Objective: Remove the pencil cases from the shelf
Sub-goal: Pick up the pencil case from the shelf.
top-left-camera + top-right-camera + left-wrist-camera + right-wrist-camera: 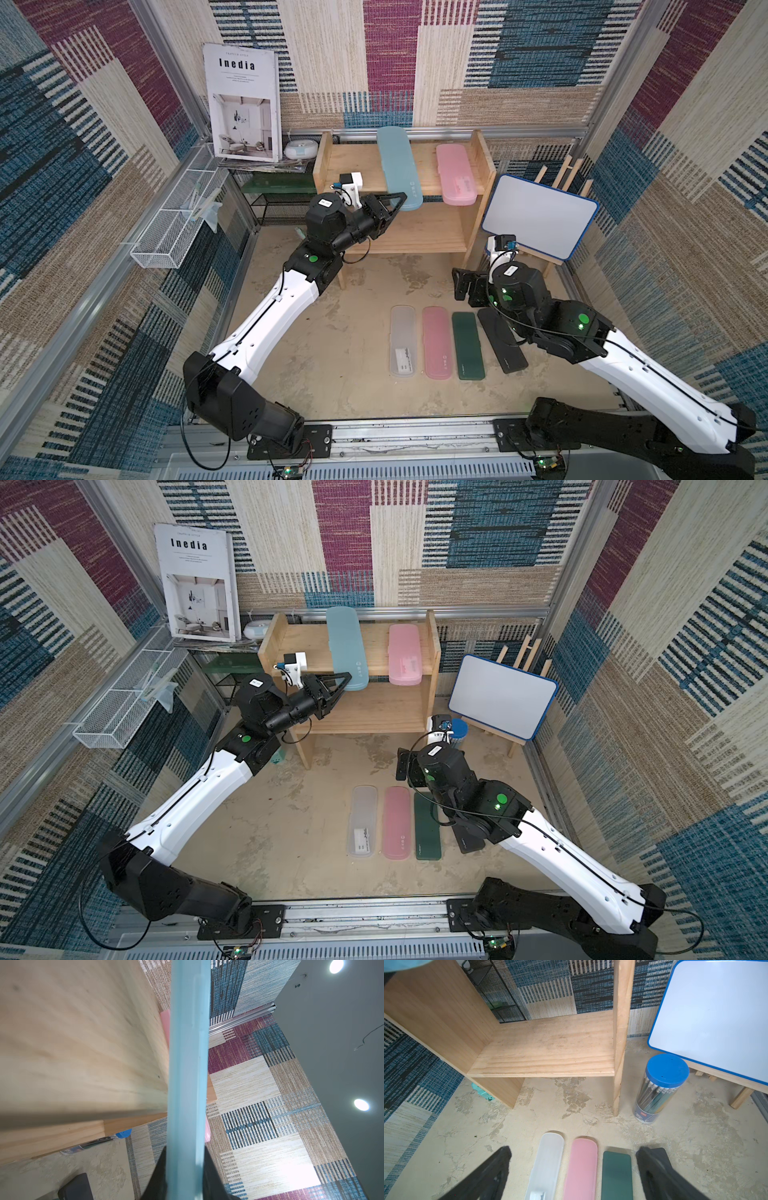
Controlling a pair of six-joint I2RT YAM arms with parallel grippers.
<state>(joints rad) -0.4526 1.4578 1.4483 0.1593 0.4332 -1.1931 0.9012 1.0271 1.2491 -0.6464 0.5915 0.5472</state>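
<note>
Pinching the near end of the blue case [399, 166], which lies on the shelf's [482, 158] top tier beside a pink case [455, 174], the left fingers [155, 1180] hold it tight; the right fingers [492, 1174] hang spread over the counter [365, 291].

A robot test booth, dressed as a study corner, is shown. A left arm [270, 316] and a right arm [648, 374] are bolted to an aluminium rail [415, 436] at 6 o'clock, and the walls [390, 62] are lined with patterned carpet. Stationery is staged: a wooden shelf [415, 232] with a light blue pencil case [399, 166] at 12 o'clock, a whiteboard [540, 216] at 2 o'clock, a magazine [243, 104] at 11 o'clock.
</note>
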